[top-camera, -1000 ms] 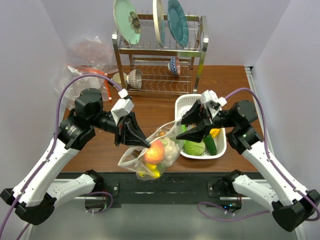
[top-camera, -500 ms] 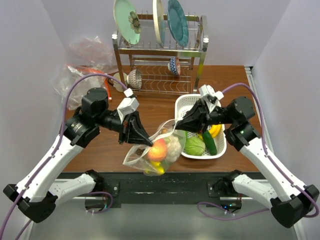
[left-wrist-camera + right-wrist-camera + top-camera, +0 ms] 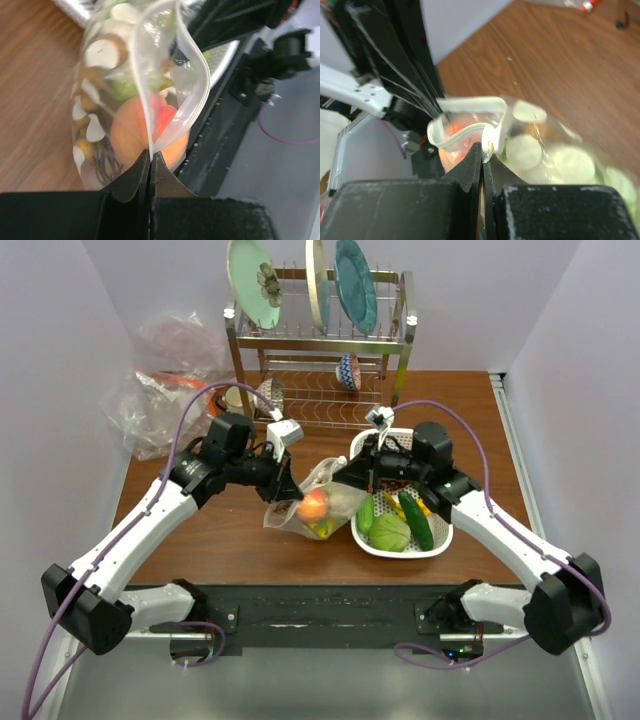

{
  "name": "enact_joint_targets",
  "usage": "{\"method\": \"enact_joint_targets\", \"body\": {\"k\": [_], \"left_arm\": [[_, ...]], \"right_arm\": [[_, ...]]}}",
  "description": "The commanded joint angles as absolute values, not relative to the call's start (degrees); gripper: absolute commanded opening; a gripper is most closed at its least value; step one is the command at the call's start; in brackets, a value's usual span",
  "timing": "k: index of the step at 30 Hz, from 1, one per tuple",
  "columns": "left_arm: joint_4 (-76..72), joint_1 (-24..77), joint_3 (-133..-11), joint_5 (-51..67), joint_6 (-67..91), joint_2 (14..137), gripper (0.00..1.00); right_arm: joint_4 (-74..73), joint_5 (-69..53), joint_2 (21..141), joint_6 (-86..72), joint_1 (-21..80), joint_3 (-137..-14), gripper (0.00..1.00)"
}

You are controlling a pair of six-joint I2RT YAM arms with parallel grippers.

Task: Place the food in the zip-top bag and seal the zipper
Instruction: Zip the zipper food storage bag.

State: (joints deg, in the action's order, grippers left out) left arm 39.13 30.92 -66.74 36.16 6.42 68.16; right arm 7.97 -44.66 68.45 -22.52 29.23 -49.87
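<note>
White-dotted clear zip-top bag (image 3: pixel 341 502), orange-pink peach (image 3: pixel 313 506)

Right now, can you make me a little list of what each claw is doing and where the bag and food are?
left claw: shut on one end of the bag's mouth
right claw: shut on the other end of the mouth
bag: hangs between the two claws, over the table
zipper: gaping open, not sealed
peach: inside the bag, with other food
basket: just right of the bag, holds green veg and more
</note>
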Motion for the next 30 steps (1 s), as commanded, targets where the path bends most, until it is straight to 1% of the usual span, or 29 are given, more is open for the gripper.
{"method": "enact_joint_targets", "body": {"k": [1, 4, 9, 14, 19, 21, 22, 25, 28, 30], "left_arm": [[38.49, 27.08, -66.71, 25.95, 6.85, 67.33, 0.00], [38.59, 25.58, -66.80, 23.91, 7.21, 67.67, 0.00], [38.49, 25.49, -68.37, 27.68, 6.94, 68.90, 0.04], [41.92, 25.49, -71.19, 27.51, 6.59, 70.31, 0.00], [46.22, 25.49, -73.74, 22.34, 6.86, 70.05, 0.00], [47.02, 25.49, -74.52, 20.75, 7.29, 69.87, 0.00], [48.76, 25.49, -75.31, 17.61, 7.47, 70.13, 0.00], [50.18, 25.49, -77.34, 13.89, 7.47, 69.53, 0.00], [49.75, 25.49, -77.52, 15.90, 7.21, 69.52, 0.00], [50.01, 25.49, -78.13, 15.21, 7.03, 69.87, 0.00]], "right_arm": [[9.31, -39.56, 71.00, -23.29, 30.58, -48.52, 0.00], [10.36, -37.80, 72.42, -23.47, 31.03, -47.73, 0.00], [12.74, -37.27, 72.86, -23.73, 31.11, -47.63, 0.00], [11.69, -38.14, 73.74, -22.06, 31.55, -52.63, 0.00], [6.61, -35.69, 79.27, -18.56, 35.85, -58.00, 0.00], [6.85, -34.80, 80.15, -18.37, 37.17, -58.89, 0.00], [7.99, -34.89, 80.68, -19.15, 37.44, -58.80, 0.00], [8.44, -34.02, 80.86, -19.16, 38.49, -58.97, 0.00], [8.70, -33.22, 80.42, -18.81, 38.58, -58.71, 0.00], [8.09, -32.61, 79.98, -18.63, 38.58, -58.89, 0.00]]}}
